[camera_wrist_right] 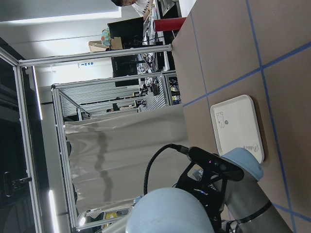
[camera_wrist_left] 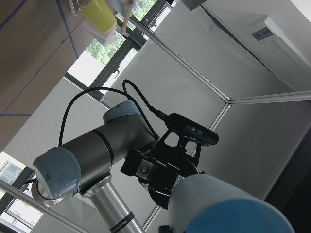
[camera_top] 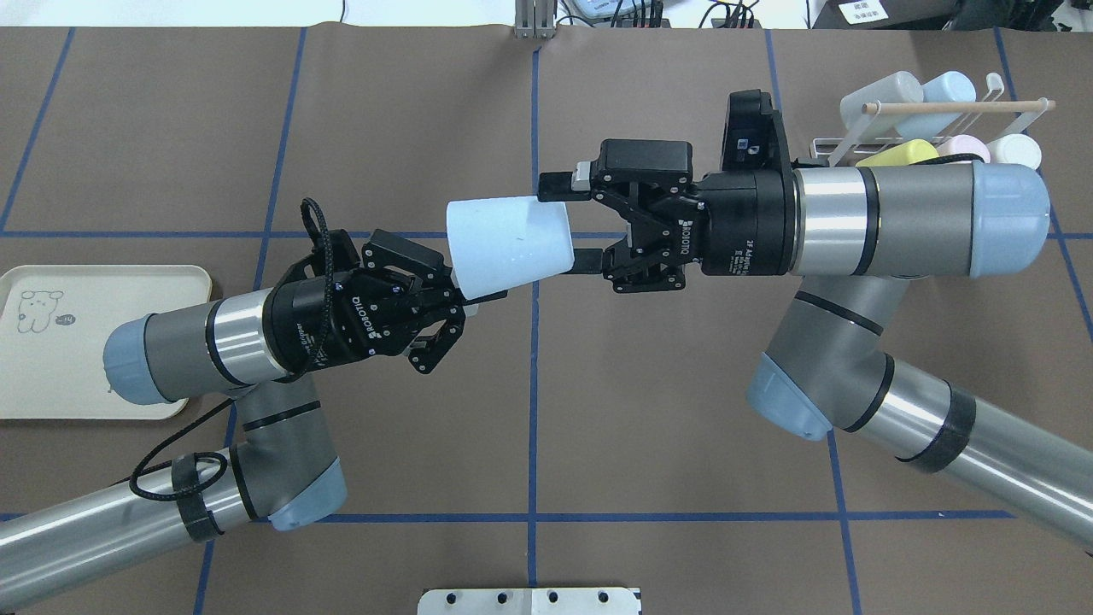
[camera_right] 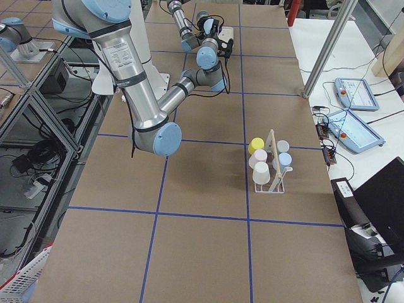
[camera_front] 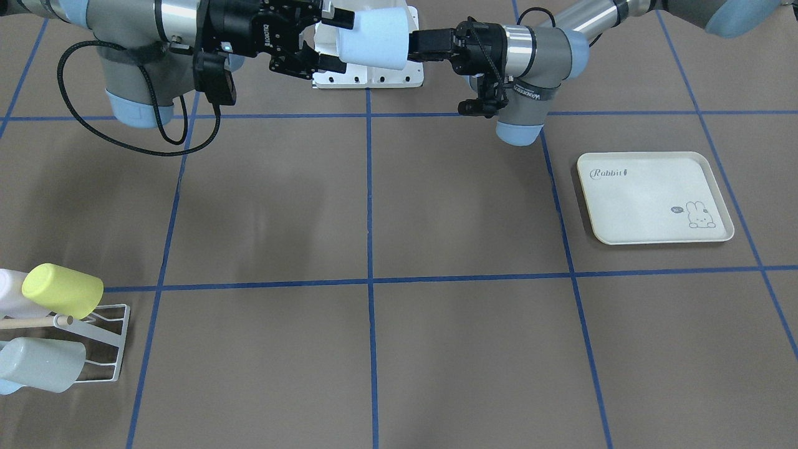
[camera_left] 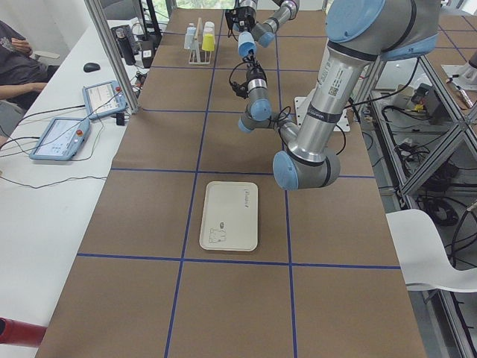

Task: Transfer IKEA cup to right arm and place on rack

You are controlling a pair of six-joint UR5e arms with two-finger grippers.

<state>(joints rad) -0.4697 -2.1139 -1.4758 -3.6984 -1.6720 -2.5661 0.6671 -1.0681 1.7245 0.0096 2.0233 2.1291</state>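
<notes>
While the left fingers (camera_top: 427,266) are closed on the wide, open end of the pale blue cup (camera_top: 508,246), the cup hangs on its side in the air just left of centre in the overhead view. It is clear of the brown bench (camera_top: 683,478), with its mouth toward the left arm (camera_top: 179,342) and its narrower base toward the right arm (camera_top: 897,213). The right fingers (camera_top: 589,259) stand wide apart, one above and one below the cup's base end in that view. Their tips reach only as far as the base's edge, and whether they touch it cannot be told. In the front-facing view this meeting sits at the top centre of the frame, in front of a white mounting plate (camera_front: 399,78). The white wire rack (camera_top: 948,107) with its wooden dowel stands at the upper right of the overhead view, partly hidden by the right arm's wrist, and at the lower left edge of the front-facing view. It carries several cups, among them a yellow one (camera_front: 62,290) lying tilted on a prong. A cream rabbit-print tray (camera_top: 85,376) lies flat at the left edge of the overhead view, well apart from the rack.
</notes>
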